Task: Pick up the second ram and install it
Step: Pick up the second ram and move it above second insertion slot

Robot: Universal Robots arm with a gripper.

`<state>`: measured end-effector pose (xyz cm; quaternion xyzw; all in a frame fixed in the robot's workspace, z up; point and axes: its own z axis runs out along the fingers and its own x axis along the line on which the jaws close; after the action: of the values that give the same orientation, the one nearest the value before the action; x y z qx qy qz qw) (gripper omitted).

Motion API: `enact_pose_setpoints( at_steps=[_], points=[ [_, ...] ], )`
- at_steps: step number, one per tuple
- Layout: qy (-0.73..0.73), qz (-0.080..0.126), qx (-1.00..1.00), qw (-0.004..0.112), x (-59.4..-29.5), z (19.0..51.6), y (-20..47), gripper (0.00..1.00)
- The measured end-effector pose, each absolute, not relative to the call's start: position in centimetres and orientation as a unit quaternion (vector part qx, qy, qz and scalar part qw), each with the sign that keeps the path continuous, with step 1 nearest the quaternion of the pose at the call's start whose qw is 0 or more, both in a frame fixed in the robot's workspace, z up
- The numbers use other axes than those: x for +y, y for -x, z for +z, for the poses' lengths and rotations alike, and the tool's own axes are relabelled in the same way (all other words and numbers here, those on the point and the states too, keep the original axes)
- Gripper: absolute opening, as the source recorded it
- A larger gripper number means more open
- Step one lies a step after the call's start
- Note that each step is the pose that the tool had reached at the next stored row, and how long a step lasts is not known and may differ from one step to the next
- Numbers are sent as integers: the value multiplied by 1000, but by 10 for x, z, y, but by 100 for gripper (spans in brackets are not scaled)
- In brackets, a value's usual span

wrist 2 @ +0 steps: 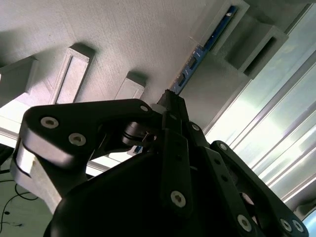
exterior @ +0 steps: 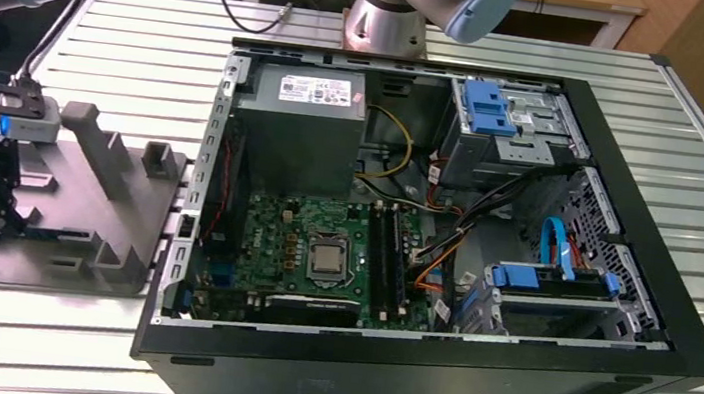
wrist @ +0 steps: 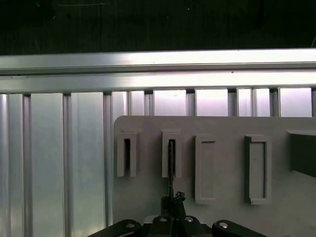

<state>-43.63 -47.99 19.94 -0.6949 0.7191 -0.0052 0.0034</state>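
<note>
Gripper (wrist 2: 170,100) looked clenched on the second ram (wrist 2: 200,52), which sat in the grey holder (exterior: 98,188) on the left, not yet lifted or fitted into the motherboard (exterior: 306,242).

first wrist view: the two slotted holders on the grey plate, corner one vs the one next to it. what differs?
Corner holder: its slot looks empty. Neighbouring holder: the second ram stands on edge in its slot. The gripper is lined up with the neighbouring holder, at the ram's end, not with the corner holder. Shared: same grey, same raised slotted shape, parallel on the grey plate.
</note>
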Motion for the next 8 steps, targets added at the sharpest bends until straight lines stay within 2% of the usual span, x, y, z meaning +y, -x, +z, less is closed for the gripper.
enact_pose_setpoints(
  at_steps=[8],
  points=[
    [695,-4,719,4,-483,199,436,11]
  ],
)
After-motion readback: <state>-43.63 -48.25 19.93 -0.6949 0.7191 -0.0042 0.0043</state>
